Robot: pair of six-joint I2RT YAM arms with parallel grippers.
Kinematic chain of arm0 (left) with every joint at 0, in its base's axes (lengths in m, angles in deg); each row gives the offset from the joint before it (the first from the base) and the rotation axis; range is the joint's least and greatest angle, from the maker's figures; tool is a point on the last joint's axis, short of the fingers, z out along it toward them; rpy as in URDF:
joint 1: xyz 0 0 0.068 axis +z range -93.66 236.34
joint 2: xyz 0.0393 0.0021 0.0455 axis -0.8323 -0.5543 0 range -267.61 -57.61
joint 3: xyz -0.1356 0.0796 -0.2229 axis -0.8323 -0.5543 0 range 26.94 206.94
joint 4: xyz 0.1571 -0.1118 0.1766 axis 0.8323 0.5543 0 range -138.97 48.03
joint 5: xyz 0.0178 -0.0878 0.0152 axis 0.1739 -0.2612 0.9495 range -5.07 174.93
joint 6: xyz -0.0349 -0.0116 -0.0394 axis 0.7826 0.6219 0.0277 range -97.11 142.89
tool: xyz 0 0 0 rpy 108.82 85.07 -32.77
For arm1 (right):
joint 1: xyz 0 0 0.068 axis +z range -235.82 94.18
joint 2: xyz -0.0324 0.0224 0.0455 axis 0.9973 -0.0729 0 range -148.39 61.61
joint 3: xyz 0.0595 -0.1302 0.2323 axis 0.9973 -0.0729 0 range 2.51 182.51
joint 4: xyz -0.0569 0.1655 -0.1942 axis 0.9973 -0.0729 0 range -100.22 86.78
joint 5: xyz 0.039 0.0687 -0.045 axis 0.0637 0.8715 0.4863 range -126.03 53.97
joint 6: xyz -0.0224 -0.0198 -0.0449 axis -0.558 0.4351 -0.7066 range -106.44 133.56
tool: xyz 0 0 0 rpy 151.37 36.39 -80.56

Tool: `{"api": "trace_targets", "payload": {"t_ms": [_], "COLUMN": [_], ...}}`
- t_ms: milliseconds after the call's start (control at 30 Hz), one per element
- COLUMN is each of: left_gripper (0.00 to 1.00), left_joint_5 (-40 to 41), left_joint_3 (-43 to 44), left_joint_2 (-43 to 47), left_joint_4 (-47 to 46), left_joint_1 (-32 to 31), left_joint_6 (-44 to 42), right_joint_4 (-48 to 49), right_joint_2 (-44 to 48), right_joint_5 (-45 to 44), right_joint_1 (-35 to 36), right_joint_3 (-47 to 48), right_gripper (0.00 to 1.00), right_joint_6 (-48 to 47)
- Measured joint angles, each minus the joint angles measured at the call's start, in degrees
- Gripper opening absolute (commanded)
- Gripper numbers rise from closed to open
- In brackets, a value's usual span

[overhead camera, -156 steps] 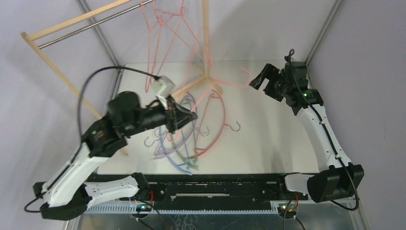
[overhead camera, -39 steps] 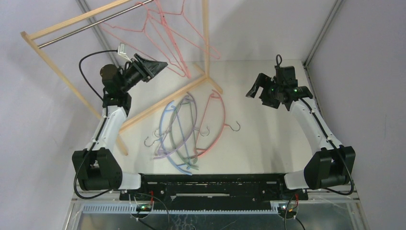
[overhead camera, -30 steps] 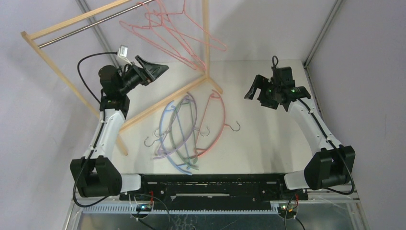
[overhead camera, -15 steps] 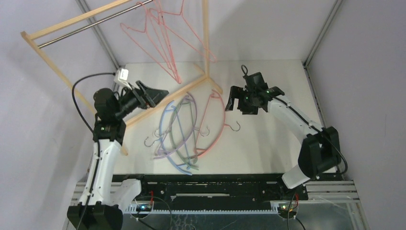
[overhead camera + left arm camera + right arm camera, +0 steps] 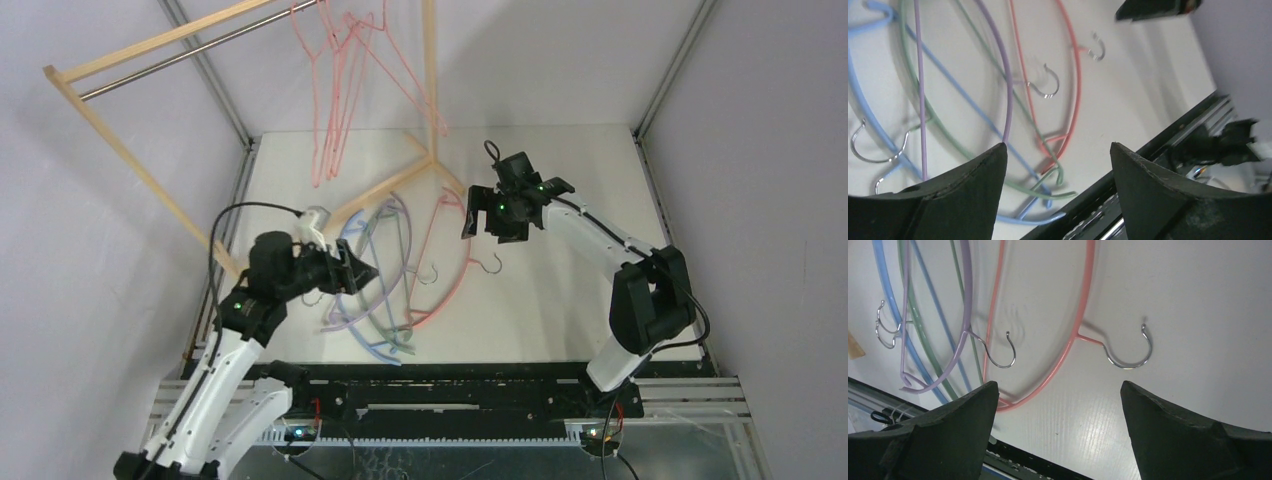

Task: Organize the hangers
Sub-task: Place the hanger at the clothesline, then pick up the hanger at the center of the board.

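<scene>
Pile: four thick hangers (image 5: 385,270), lilac, green, blue and pink, lie crossed flat on the desk (image 5: 570,290), between the two arms.
Rod: thin wire hangers (image 5: 335,90) hang from the rack (image 5: 130,165) at the back.
Left end effector (image 5: 1058,152): fingers apart, nothing between them, hovering over the pile's left side.
Right end effector (image 5: 1057,390): spread wide, empty, just above the pink hanger (image 5: 1082,315).
Step, I'd say: take one off the pile for the rod.
How: go for lilac, since it lies on top. Pinch the neck just below the hook (image 5: 1125,352), then lift straight up so the others don't drag.
Watch: pink's lower tip may be tucked under green; hard to tell from here.
</scene>
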Motion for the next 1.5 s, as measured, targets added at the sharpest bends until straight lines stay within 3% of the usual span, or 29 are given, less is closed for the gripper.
{"api": "trace_targets", "payload": {"t_ms": [167, 333, 667, 1000, 1333, 1367, 1467, 1500], "left_gripper": [0.77, 0.75, 0.68, 0.57, 0.60, 0.56, 0.21, 0.16], "left_joint_5": [7.6, 14.5, 27.2, 32.1, 34.5, 34.6, 35.5, 35.7], "left_joint_3": [-2.8, -4.0, -5.5, -8.4, -12.9, -12.9, -12.8, -12.7], "left_joint_2": [-5.1, -11.9, -21.5, -26.7, -26.9, -27.3, -28.3, -28.8], "left_joint_4": [2.7, 3.6, -0.3, -2.7, -8.0, -8.8, -10.1, -10.5], "left_joint_1": [-10.1, -15.5, -18.6, -23.6, -24.6, -24.8, -25.2, -25.2], "left_joint_6": [-2.1, -1.0, 0.7, 2.6, 5.3, 5.4, 6.0, 5.9], "right_joint_4": [-0.9, -1.3, -1.4, -1.3, -1.2, -1.1, -1.0, -1.0], "right_joint_2": [0.9, 3.1, 4.5, 4.7, 4.7, 4.7, 4.7, 4.7], "right_joint_5": [-0.8, -0.9, 0.0, 1.4, 2.7, 2.8, 2.8, 2.8], "right_joint_1": [-0.1, -0.8, -4.1, -6.7, -7.6, -7.6, -7.7, -7.7], "right_joint_3": [0.0, 0.0, -0.7, -2.1, -3.0, -3.2, -3.8, -4.0], "right_gripper": [1.00, 1.00, 1.00, 1.00, 0.99, 0.99, 0.99, 0.99], "right_joint_6": [-0.8, -1.0, -1.5, -2.1, -2.2, -2.2, -2.2, -2.2]}}
